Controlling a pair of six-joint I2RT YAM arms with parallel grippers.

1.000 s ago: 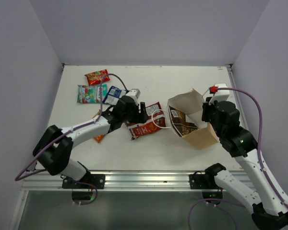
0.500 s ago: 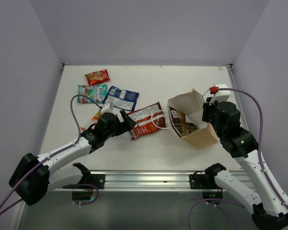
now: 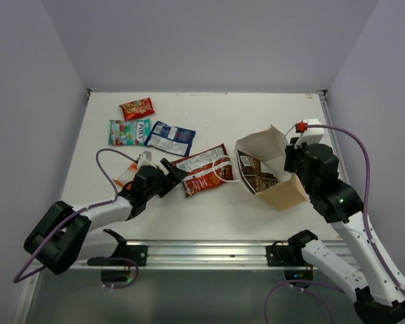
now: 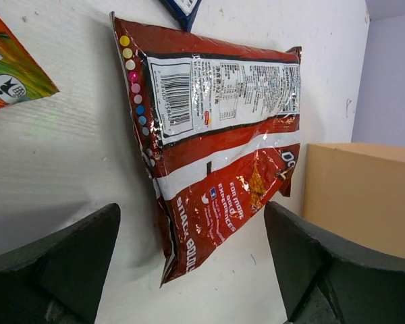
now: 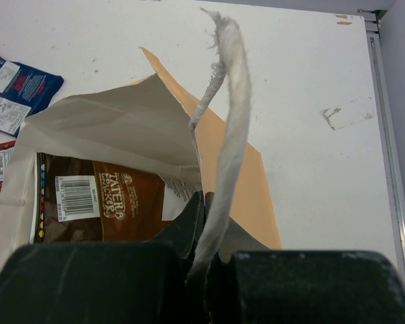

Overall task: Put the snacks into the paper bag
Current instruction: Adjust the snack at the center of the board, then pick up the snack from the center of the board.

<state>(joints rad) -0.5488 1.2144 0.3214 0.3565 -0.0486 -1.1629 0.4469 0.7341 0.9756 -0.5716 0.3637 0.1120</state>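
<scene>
Snacks [image 3: 129,131], three of them, lie loose at ten o'clock on the desk [image 3: 243,111]. Our left hand [image 3: 173,175] has pulled back toward eight o'clock and stands released, leaving the red-white packet [image 3: 204,169] flat at centre, outside the paper bag [image 3: 283,192]; we judge it needs regrasping. At three o'clock our right hand [image 5: 206,253] stays clenched on the bag's cord handle [image 5: 229,101]

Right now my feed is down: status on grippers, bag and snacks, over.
Left gripper open, empty, at red-white packet. Right gripper shut on handle, paper bag open, brown packet inside. Second handle loop beside red-white packet.
</scene>
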